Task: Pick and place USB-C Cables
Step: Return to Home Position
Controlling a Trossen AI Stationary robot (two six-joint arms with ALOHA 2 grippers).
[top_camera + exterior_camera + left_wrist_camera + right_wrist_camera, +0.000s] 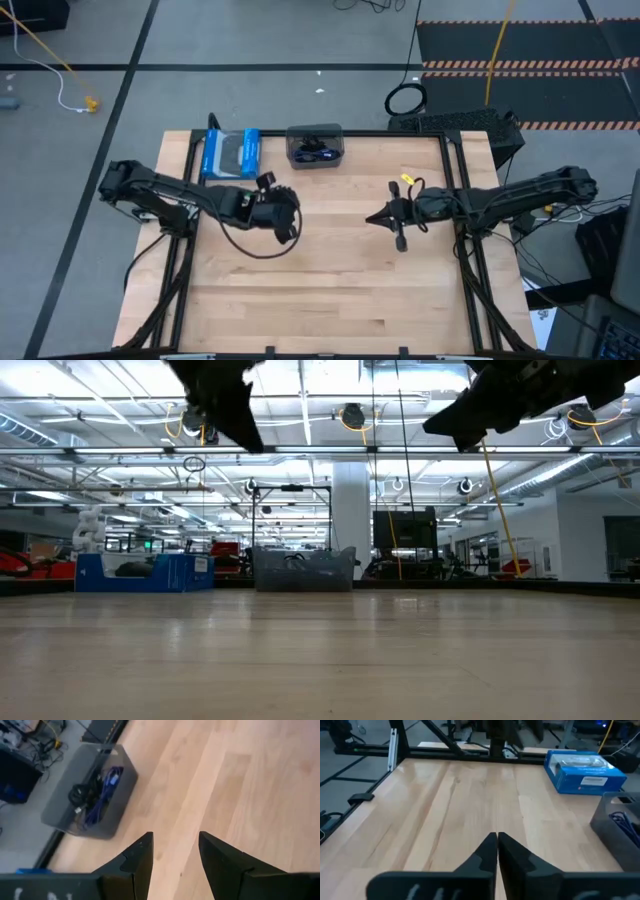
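The USB-C cables, a black bundle (78,796) and a blue-purple one (102,795), lie inside a grey translucent bin (315,146) at the table's far edge; the bin also shows in the low view (303,570) and the right wrist view (620,820). My left gripper (288,214) hovers open above the table, left of centre, near side of the bin; its fingers (175,852) hold nothing. My right gripper (385,218) hovers right of centre with its fingers (497,842) shut and empty.
A blue box (230,154) lies beside the bin at the far edge, on its left. A keyboard (450,122) sits off the table's near right corner, and a black cable ring (405,100) beyond the far edge. Bare wood spreads across the table's middle and near side (330,290).
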